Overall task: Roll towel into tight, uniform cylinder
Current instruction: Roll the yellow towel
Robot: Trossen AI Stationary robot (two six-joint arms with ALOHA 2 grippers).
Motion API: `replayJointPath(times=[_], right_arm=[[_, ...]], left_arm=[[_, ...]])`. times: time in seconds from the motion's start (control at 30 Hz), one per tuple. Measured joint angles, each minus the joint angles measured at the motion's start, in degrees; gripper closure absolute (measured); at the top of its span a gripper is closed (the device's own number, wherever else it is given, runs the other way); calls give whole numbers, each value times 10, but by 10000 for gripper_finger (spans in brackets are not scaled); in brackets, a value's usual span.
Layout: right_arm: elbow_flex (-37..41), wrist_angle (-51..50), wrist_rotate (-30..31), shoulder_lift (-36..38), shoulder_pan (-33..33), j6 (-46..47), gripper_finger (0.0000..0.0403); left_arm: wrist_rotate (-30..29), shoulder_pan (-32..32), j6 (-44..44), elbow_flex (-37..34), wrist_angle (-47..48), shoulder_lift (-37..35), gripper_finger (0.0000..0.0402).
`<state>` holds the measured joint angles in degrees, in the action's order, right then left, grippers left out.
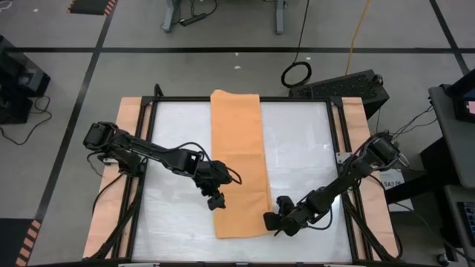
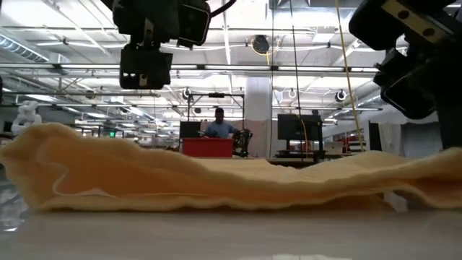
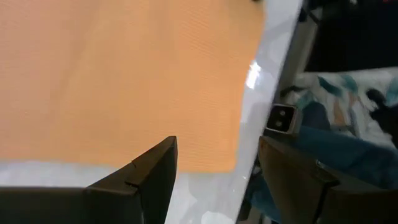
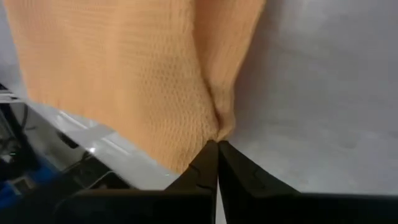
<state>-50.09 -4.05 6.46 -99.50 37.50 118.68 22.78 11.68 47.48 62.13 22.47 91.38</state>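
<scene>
The towel is a plain orange-tan cloth folded into a long narrow strip. In the high view it runs from the top edge of the white table down the centre to near the bottom edge. Its weave shows as a fine waffle texture in the right wrist view, and in the low view it lies as a low, wrinkled mound across the frame, thicker at the left.

The right gripper sits at the towel's lower right edge in the high view. In the right wrist view its fingers are pressed together, pinching a small pucker of the cloth's edge right at their tips. The right arm reaches in from the right side of the frame, angled down and left.

The left gripper is at the towel's left edge, lower centre of the high view. Its fingers are spread apart, with the cloth beyond them and bare table between. The left arm stretches in from the left, elbow bent.
</scene>
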Motion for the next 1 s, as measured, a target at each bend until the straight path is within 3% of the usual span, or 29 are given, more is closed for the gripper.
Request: replayJointPath(times=[0.33, 0.63, 0.8, 1.0], right_arm=[[-36, -19, 11, 7, -17, -16, 403], [-106, -147, -10, 7, -21, -49, 403], [-140, -222, -36, 17, -26, -103, 402], [-144, -228, -56, 34, -40, -211, 402]], left_arm=[[-109, 29, -14, 0, -81, -36, 172], [-157, 54, -13, 0, -82, -35, 172], [-210, 78, 2, 0, -89, -26, 172], [-312, 114, 69, 0, -137, -11, 172]])
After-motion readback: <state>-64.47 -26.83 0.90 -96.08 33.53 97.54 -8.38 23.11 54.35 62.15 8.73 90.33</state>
